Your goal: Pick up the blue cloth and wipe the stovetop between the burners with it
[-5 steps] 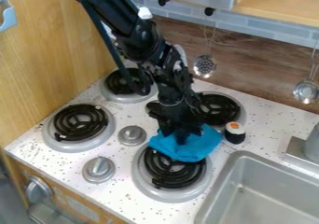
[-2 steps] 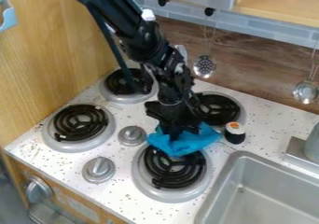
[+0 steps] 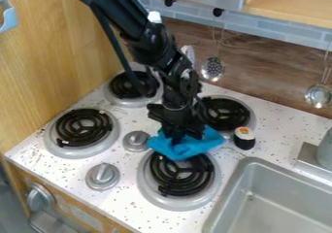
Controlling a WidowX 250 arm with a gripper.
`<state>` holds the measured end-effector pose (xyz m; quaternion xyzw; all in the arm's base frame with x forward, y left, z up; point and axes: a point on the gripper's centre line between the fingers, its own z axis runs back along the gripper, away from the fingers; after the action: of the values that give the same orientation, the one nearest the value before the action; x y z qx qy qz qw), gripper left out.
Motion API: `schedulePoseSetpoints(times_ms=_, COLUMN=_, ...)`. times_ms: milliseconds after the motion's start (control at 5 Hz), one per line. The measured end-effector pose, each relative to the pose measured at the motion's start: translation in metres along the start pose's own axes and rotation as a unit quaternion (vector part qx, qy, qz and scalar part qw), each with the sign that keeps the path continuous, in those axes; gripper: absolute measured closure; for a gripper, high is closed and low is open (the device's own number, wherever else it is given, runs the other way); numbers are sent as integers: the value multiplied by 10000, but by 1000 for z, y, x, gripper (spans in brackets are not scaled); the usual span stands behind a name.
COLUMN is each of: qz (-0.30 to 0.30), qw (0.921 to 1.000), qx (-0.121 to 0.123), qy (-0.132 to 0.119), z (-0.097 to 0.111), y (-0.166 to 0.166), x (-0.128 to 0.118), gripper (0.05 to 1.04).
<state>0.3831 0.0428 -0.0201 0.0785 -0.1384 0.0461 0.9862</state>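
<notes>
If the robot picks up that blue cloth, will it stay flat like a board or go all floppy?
Probably floppy: the blue cloth is already bunched into soft folds under the gripper. It looks thin, so it's likely light for its size. It shouldn't roll, but its edge might drag over the black burner.

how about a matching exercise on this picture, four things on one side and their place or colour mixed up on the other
Things:
1. cloth
2. sushi roll
3. slotted spoon
4. sink

Places and colours:
A. hanging in front of the brown wall
B. grey, at the lower right of the view
C. blue, touching the gripper
D. black and white with orange on top, standing on the speckled counter

Right pairs: 1-C, 2-D, 3-A, 4-B
</notes>
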Motion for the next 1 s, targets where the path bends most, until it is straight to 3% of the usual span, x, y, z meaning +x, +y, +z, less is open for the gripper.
schedulePoseSetpoints(times_ms=200, qz=-52, qw=9995, qx=306, qy=35, z=0, y=12, x=-7, gripper=1004)
schedulePoseSetpoints(times_ms=400, qz=152, qw=9974, qx=638, qy=287, z=-6, y=42, x=-25, gripper=1004)
schedulePoseSetpoints(times_ms=600, qz=136, qw=9960, qx=793, qy=386, z=-5, y=51, x=-38, gripper=1004)
schedulePoseSetpoints(times_ms=800, qz=351, qw=9947, qx=802, qy=545, z=-4, y=70, x=-59, gripper=1004)
schedulePoseSetpoints(times_ms=1000, qz=264, qw=9967, qx=560, qy=518, z=11, y=66, x=-76, gripper=1004)
